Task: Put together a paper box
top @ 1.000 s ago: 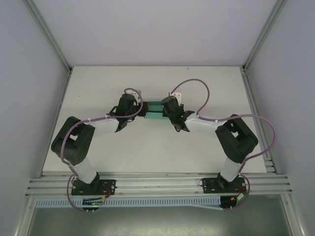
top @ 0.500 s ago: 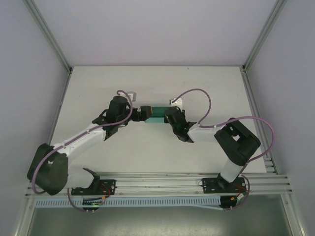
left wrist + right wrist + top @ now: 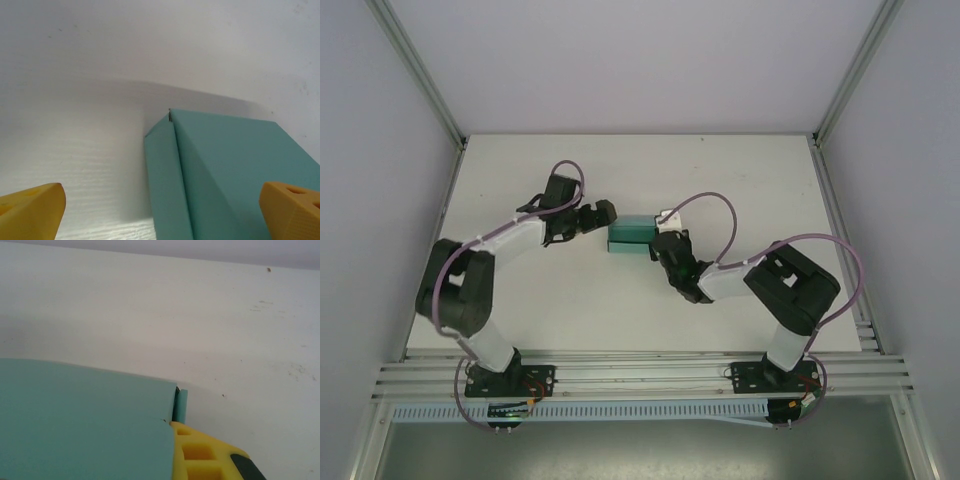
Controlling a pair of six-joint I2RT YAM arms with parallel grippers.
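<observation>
Paper box [image 3: 630, 236]: thin matte teal card, sharply creased, folded into a flat-sided block, lying near the middle of the table [image 3: 720, 180], a smooth white board, faintly ribbed up close. Left gripper [image 3: 603, 213] just beside its left end, yellow fingertips [image 3: 30, 210] spread wide, holding nothing. Right gripper [image 3: 665, 240] at the right end, one perforated yellow pad [image 3: 200, 455] against the card edge; perhaps clamped, cannot tell. Pale grey walls [image 3: 380, 200], aluminium rails [image 3: 640, 375].

Table top [image 3: 720, 170] was white and matte, faintly ribbed in the left wrist view. A small dark speck [image 3: 269, 270] sat near its far edge, possibly dirt. Grey enclosure walls [image 3: 640, 60] stood on three sides. Aluminium rails [image 3: 640, 372] ran along the near edge, with a slotted cable duct [image 3: 650, 411] just in front
</observation>
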